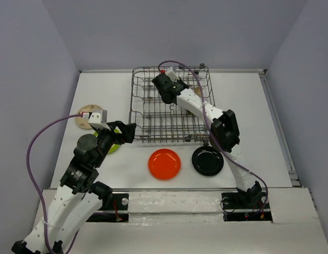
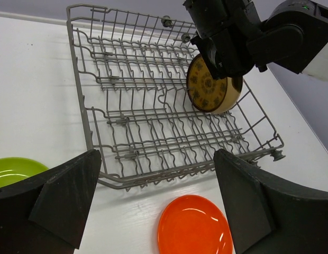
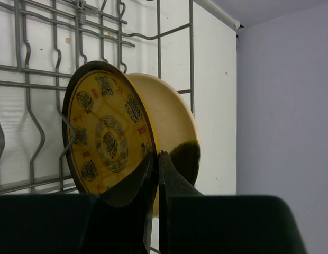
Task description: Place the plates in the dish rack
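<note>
- Table [image 1: 259, 132]: white, walled on three sides, carries everything below.
- Dish rack [image 1: 172, 114]: grey wire basket, upper centre of the overhead view, by far the biggest item. Rows of tines [image 2: 116, 120] stand up so plates can sit on edge.
- Right gripper [image 1: 165, 87]: inside the rack near its upper edge, clenched on the rim of the patterned plate [image 3: 108, 132]. Plate is held on edge, yellow face toward frame left in the wrist view, likely so it can slot between tines. Cannot tell whether it rests on the wire yet.
- Left gripper [image 2: 156, 182]: spread wide, grasping nothing, at the rack's lower-left corner near the lime green plate [image 2: 13, 169], which is probably the next pick.
- Orange-red plate [image 1: 164, 163] and black plate [image 1: 207, 160]: flat on the table just below the rack, not loaded.
- Cream plate [image 1: 84, 119]: far left, half hidden by the left arm's camera.
- Writing: the patterned plate's medallions and small red marks are not legible; no brand seen.
</note>
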Motion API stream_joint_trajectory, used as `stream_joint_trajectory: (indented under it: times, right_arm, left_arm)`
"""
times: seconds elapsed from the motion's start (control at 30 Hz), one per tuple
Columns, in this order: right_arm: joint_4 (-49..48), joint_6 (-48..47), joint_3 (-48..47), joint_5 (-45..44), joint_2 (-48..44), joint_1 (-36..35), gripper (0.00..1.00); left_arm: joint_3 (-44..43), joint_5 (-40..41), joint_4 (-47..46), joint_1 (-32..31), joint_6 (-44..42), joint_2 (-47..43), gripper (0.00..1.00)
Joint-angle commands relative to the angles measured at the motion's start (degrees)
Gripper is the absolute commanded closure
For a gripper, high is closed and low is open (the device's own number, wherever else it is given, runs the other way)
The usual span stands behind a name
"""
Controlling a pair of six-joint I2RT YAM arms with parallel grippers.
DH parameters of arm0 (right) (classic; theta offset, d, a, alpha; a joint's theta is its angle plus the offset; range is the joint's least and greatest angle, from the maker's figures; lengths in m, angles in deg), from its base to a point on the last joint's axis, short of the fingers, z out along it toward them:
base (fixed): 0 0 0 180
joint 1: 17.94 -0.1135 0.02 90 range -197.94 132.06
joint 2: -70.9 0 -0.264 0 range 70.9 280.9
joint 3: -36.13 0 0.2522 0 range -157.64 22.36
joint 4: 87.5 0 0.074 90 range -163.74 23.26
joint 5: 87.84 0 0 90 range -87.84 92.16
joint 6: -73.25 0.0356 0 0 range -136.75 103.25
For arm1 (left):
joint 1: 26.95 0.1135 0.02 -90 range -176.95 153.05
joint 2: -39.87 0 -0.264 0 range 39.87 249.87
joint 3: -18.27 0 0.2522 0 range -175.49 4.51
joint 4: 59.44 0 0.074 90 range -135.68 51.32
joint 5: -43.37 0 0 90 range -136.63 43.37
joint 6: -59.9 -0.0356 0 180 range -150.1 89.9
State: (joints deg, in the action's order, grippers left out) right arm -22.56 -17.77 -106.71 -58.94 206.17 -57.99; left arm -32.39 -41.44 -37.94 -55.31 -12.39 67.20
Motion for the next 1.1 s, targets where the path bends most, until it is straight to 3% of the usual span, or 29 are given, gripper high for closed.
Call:
stream_joint_trajectory:
  times: [0.0,0.07,0.13,0.33,0.53,0.63,0.67,0.7,0.73,0.77,0.87,1.0,1.07]
  right_arm:
    - [0.6,0.2,-3.5,0.3,-0.9,-0.9,0.89]
    - [0.5,0.8,-3.6,0.0,-1.8,-0.9,0.78]
    - [-0.4,0.8,-3.5,0.5,-4.4,-0.9,0.59]
    - [-2.4,6.9,0.6,9.6,-13.3,-1.4,0.48]
    - [-11.6,10.7,16.1,19.9,-29.7,-4.0,0.49]
    - [-22.0,13.0,38.3,28.4,-42.3,-9.1,0.5]
    - [-25.2,13.8,38.4,28.4,-45.9,-10.9,0.5]
    - [-28.2,15.2,48.2,33.2,-49.3,-12.7,0.54]
    - [-31.4,17.9,52.5,35.7,-52.3,-14.0,0.57]
    - [-32.9,24.6,60.7,41.5,-58.2,-15.8,0.67]
    - [-42.7,38.2,78.3,48.4,-69.2,-19.0,0.9]
    - [-46.2,49.8,87.8,44.2,-77.6,-23.5,0.93]
    - [-45.3,55.9,91.8,45.4,-78.5,-24.0,0.88]
  left_arm:
    - [-2.6,-0.2,-2.0,0.5,0.1,0.7,0.01]
    - [-2.6,-0.4,-2.0,0.7,0.1,1.0,0.01]
    - [-2.6,-0.7,-2.1,1.0,0.1,1.6,0.01]
    - [-2.6,-1.1,-2.1,1.7,0.2,2.6,0.01]
    - [-2.6,-1.3,-2.3,2.3,0.2,3.5,0.01]
    - [-2.8,-1.0,-2.5,3.0,-0.2,3.6,0.01]
    - [-2.8,-1.1,-2.6,3.0,-0.3,3.6,0.01]
    - [-2.7,-1.1,-2.9,3.5,-0.4,3.6,0.01]
    - [-2.7,-1.2,-3.1,3.8,-0.4,3.5,0.01]
    - [-2.7,-1.8,-3.4,4.5,-0.4,3.5,0.01]
    - [-2.6,-3.2,-3.9,6.1,-0.4,3.8,0.01]
    - [-2.6,-4.3,-4.2,7.0,-0.5,4.2,0.01]
    - [-2.7,-4.4,-4.2,7.4,-0.8,4.6,0.01]
